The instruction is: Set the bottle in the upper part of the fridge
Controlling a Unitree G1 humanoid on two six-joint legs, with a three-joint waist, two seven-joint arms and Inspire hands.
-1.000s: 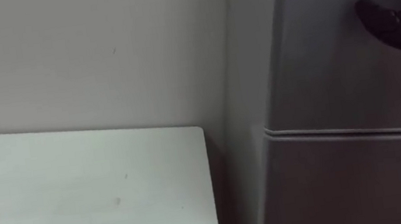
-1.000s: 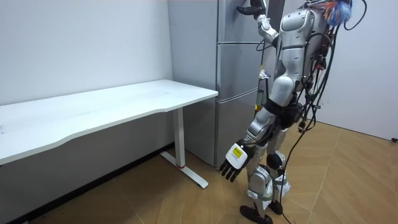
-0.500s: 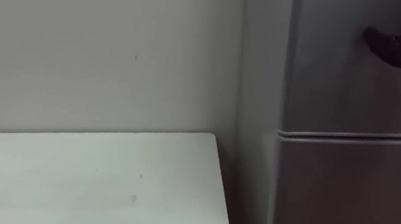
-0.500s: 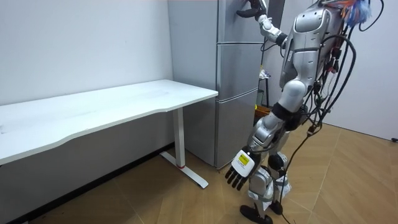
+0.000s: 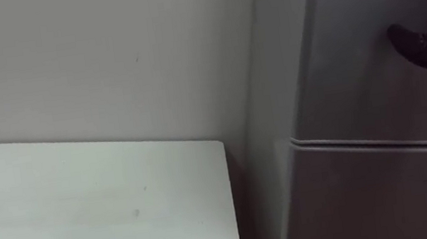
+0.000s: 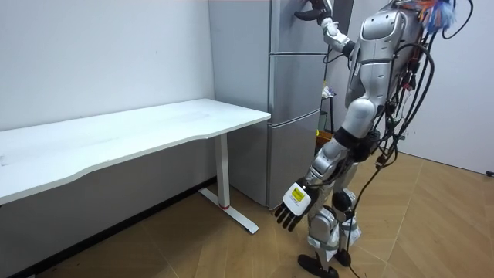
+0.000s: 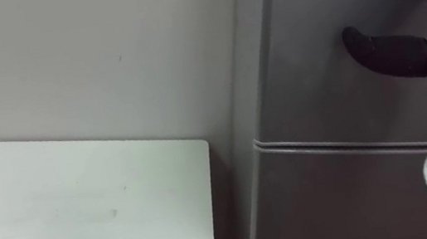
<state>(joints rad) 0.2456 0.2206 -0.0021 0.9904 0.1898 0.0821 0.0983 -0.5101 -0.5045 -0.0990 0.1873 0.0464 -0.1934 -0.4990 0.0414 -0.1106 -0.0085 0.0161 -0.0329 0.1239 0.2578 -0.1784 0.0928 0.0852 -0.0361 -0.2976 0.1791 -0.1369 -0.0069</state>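
Touching the upper fridge door (image 7: pixel 344 97): right hand (image 7: pixel 388 53); left hand (image 6: pixel 294 198) hangs, fingers (image 6: pixel 283 222) straight.

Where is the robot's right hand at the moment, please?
Its right hand is raised against the upper fridge door, on the eye views' right, just above the seam with the lower door.

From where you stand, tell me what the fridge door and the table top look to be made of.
The fridge door: probably painted or coated sheet metal, grey with a soft satin sheen and a seam between the doors. The table top: likely laminated board, a thin flat white slab, matte, with a clean square edge; the core is not visible.
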